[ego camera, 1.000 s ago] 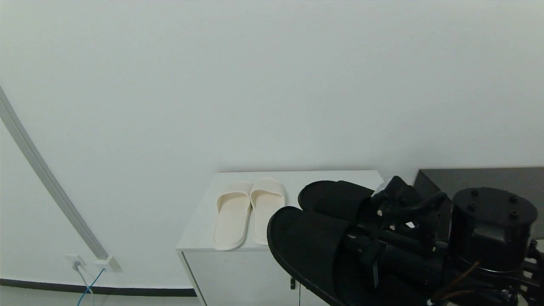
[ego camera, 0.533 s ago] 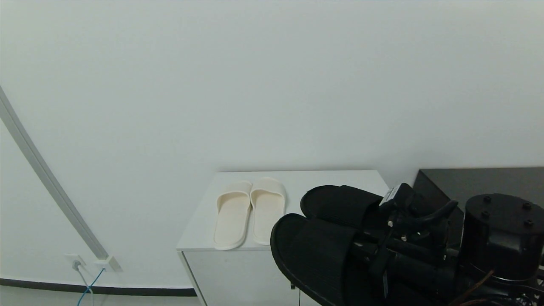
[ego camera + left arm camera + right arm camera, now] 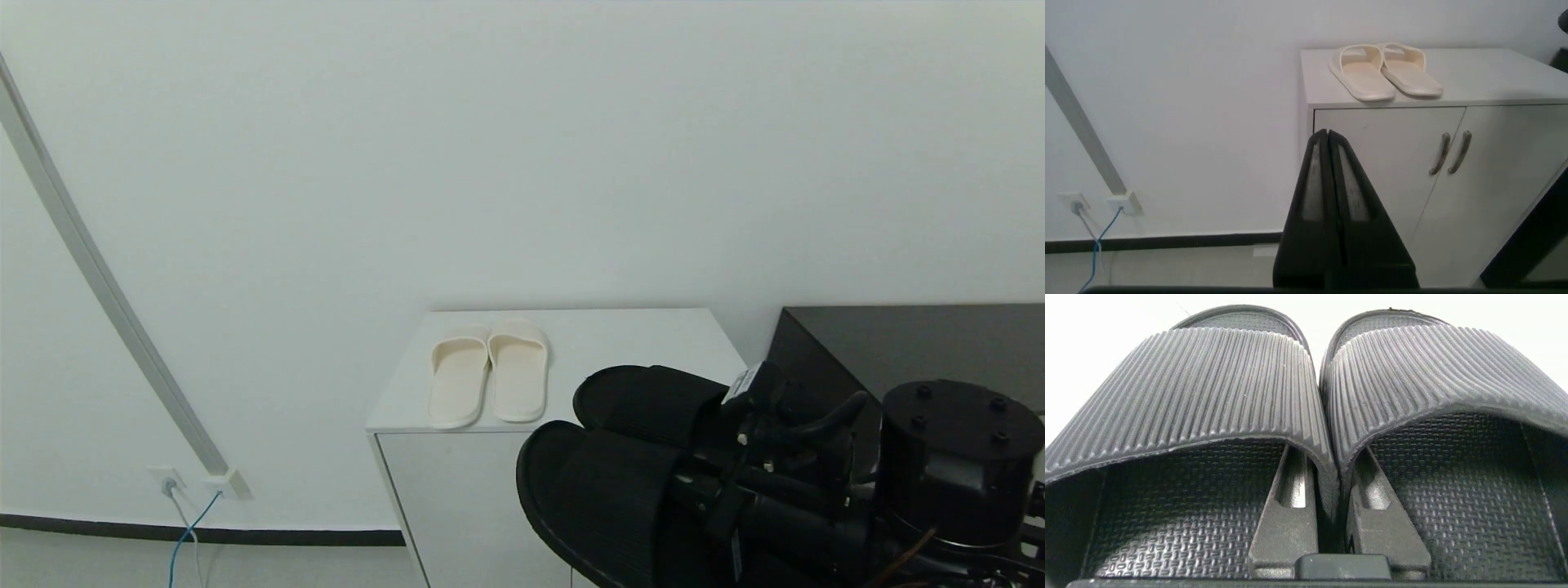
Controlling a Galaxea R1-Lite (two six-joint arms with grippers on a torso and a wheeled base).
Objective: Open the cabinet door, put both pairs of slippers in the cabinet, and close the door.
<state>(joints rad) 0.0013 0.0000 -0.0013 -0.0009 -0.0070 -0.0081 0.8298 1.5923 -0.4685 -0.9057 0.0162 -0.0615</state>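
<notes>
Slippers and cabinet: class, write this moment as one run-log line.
right gripper shut on black slippers | left gripper shut, empty | white slippers on cabinet top | cabinet doors closed

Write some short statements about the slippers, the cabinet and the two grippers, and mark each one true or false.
1. The cream slippers lie side by side on top of the white cabinet. True.
2. The cabinet doors stand open. False: both doors are shut.
3. The right gripper holds the black slippers, with one finger inside each slipper. True.
4. The left gripper grips one cream slipper. False: it is shut on nothing, and both cream slippers lie on the cabinet.
5. The black slippers rest on the cabinet top. False: they are held up in the right gripper, off the cabinet.
</notes>
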